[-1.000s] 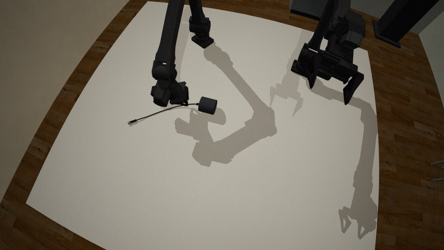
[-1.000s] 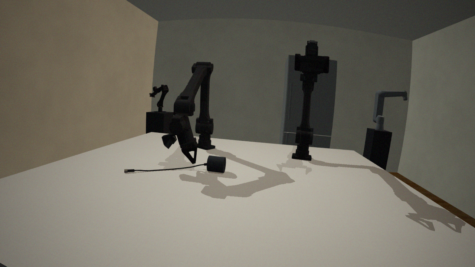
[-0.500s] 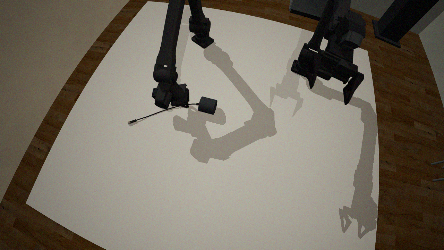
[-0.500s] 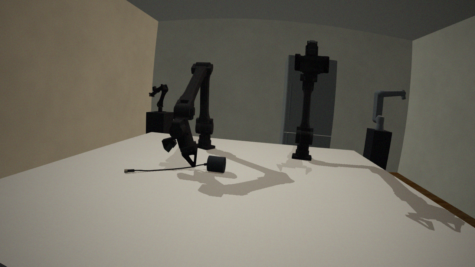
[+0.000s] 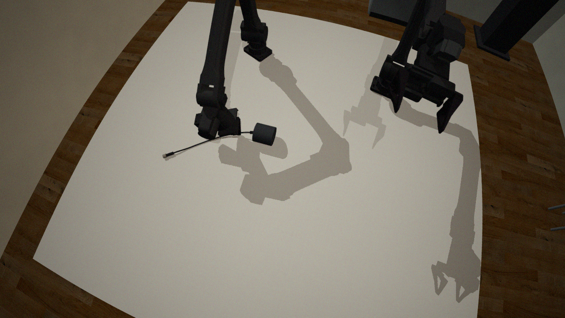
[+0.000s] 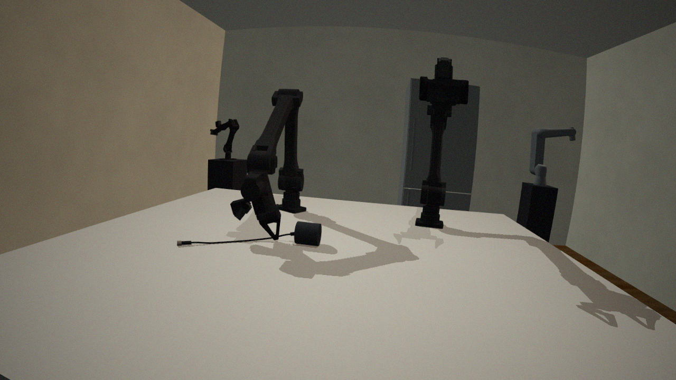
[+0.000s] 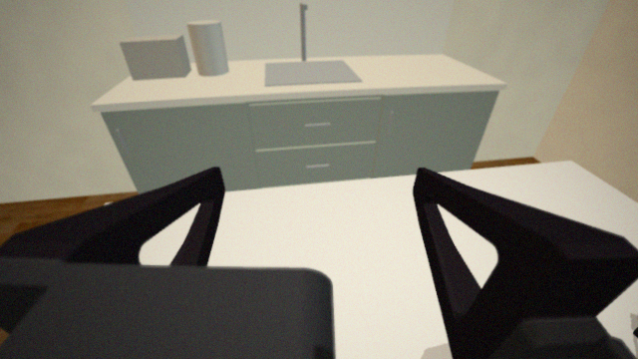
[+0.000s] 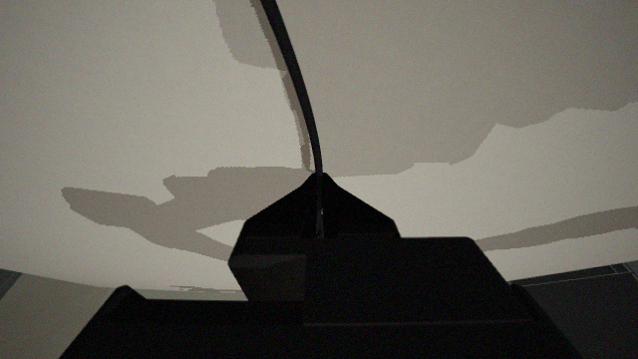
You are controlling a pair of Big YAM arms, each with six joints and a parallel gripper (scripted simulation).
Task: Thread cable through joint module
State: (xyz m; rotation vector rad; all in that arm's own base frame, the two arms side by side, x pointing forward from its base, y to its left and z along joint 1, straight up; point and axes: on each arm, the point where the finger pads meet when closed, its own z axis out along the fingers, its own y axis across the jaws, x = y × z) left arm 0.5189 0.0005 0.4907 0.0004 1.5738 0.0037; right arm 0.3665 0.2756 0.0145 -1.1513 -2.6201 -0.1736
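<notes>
The cable is pinched between the right fingers, which are closed right down on its thin body. Just beyond them, its dark near end is met by the joint module, lying on its side on the desk; how deeply the bore is entered cannot be told. Away on the opposite side of the fingers, the pale-tipped end is left loose. The left fingers are spread wide, nothing held, well apart.

The step is judged to be feeding. The cable should be pushed along the shaft's axis in short strokes, with the grip kept low and near the mouth so that buckling is limited. If the module is slid along, it should be braced.
</notes>
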